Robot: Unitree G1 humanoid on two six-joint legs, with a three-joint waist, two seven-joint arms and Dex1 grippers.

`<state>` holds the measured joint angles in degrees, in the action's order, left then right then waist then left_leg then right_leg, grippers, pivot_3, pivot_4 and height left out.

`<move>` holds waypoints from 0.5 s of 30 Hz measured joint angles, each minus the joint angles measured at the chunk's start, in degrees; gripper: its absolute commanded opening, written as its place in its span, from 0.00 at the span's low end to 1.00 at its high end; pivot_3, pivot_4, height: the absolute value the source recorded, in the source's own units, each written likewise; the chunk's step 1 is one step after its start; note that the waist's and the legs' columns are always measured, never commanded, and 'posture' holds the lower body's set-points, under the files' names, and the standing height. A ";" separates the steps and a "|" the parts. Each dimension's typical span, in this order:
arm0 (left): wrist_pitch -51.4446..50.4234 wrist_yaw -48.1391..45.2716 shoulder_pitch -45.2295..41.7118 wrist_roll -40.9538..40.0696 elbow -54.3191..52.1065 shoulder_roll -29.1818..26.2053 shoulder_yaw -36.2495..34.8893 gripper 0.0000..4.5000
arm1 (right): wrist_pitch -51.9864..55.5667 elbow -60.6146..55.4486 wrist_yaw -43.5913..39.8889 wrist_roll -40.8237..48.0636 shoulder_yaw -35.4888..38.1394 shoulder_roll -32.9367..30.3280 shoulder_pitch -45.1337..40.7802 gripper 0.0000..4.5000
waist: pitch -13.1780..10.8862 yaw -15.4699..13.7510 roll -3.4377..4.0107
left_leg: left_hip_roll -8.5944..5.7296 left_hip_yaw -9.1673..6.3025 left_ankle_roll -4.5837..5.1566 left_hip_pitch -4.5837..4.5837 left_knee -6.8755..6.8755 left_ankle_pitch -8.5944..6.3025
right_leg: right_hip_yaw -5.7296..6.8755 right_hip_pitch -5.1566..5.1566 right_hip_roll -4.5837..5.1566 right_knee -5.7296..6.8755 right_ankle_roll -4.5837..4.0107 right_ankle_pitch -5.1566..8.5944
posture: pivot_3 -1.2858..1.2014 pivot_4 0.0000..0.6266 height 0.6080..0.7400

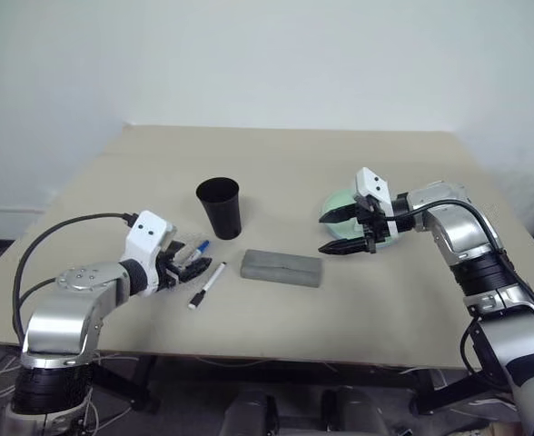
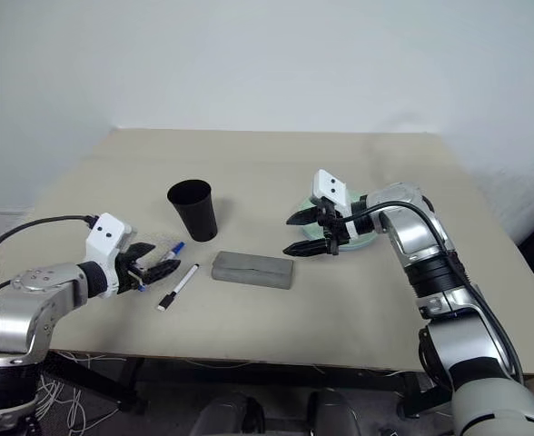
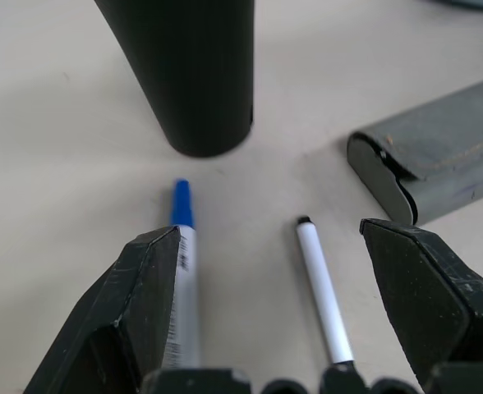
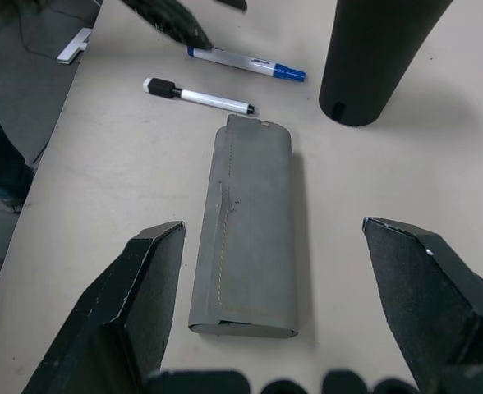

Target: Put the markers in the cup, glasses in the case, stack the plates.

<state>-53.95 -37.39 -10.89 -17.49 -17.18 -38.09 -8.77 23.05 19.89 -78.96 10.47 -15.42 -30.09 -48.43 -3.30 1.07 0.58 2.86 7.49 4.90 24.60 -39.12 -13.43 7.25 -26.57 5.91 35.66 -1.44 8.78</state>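
My left tool (image 1: 178, 265) hangs spread and empty over both markers on the bench (image 1: 358, 163), lined up to take one. The blue marker (image 3: 181, 271) and black marker (image 3: 322, 289) lie flat, near-parallel, their long axes running toward the upright cup (image 1: 220, 207). My right tool (image 1: 347, 231) gapes empty over the plates (image 1: 338, 196), beyond the closed case (image 1: 281, 268).

Matt black cup (image 1: 220, 206), stitched grey cloth-like case (image 1: 281, 268), smooth table (image 1: 285, 163).

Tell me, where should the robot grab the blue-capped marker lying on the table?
Probably mid-barrel, from above: the blue-capped marker lies flat beside the cup, so the open left gripper can close fingers across its slim white body.
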 measured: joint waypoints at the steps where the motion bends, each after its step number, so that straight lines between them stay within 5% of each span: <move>1: -1.26 0.96 -0.90 -0.02 0.71 0.38 0.92 0.84 | -0.07 0.04 0.02 0.00 0.00 0.03 0.00 0.84 | 0.00 -0.02 0.00 | 0.00 0.00 0.00 0.00 -0.01 0.00 | 0.01 0.01 0.00 0.00 0.00 0.00 | 0.52 0.00 0.90; 15: -12.28 7.55 -11.87 1.25 5.92 1.54 11.47 0.84 | -0.38 0.21 0.04 0.00 -0.10 0.46 -0.01 0.84 | 0.00 0.02 -0.02 | -0.01 0.00 -0.03 -0.01 0.02 0.01 | 0.00 -0.02 -0.03 0.03 0.04 -0.02 | 0.52 0.00 0.90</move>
<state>-66.23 -29.84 -22.77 -16.23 -11.26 -36.54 2.71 22.66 20.10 -78.92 10.47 -15.52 -29.64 -48.44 -3.30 1.10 0.56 2.85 7.49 4.87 24.59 -39.11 -13.42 7.25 -26.59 5.88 35.69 -1.40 8.75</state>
